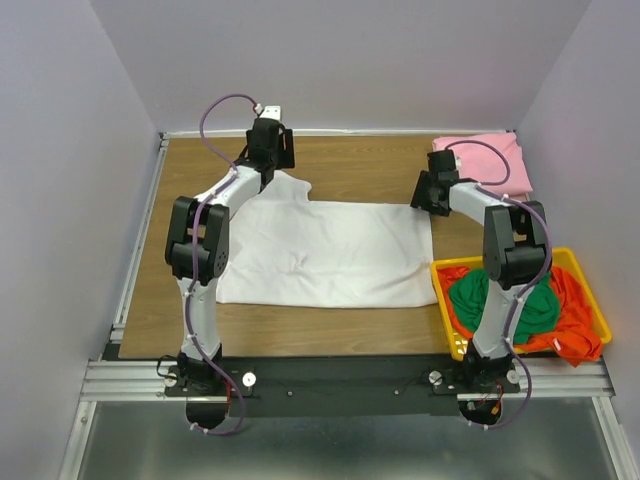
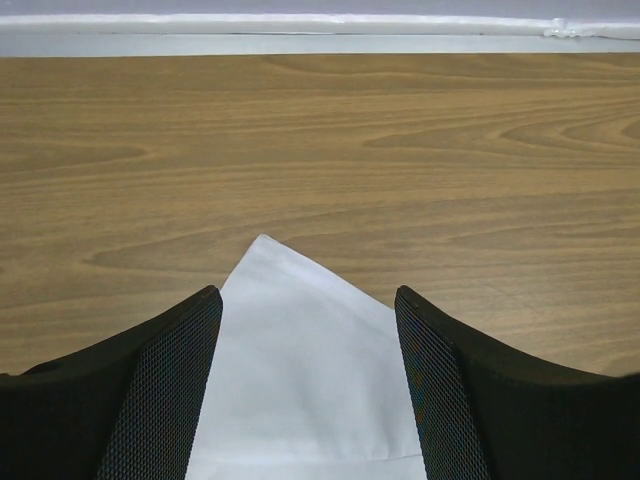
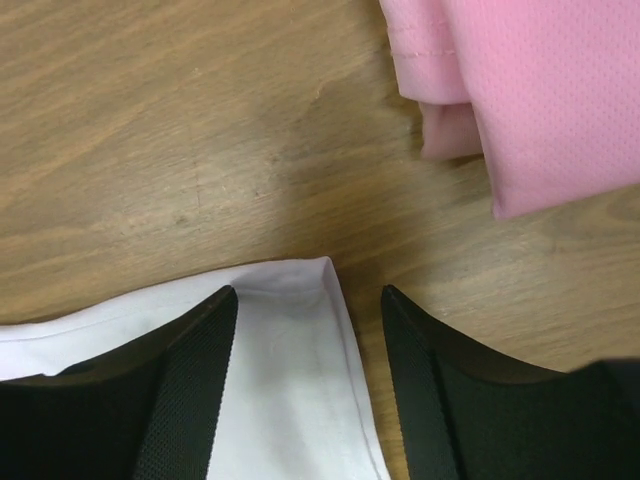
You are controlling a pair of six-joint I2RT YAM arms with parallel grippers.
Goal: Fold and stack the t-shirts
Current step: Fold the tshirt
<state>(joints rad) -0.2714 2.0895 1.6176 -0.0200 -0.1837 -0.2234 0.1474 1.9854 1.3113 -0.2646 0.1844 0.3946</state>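
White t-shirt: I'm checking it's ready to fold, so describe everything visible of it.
The white t-shirt is plain, soft cloth, lying flat on the wooden table, a pointed corner jutting out far left. A stitched hem edges its far right corner. The open left end effector is above the pointed corner; the open right end effector straddles the hemmed one.

Pose: left arm (image 1: pixel 205 240) extended toward 12 o'clock, elbow raised; left gripper (image 2: pixel 308 300) raised at about 11 o'clock, jaws well apart. The right arm (image 1: pixel 512 250) rose toward 12 o'clock, forearm angled to 10 o'clock; right gripper (image 3: pixel 308 295) low at 1 o'clock, jaws apart.
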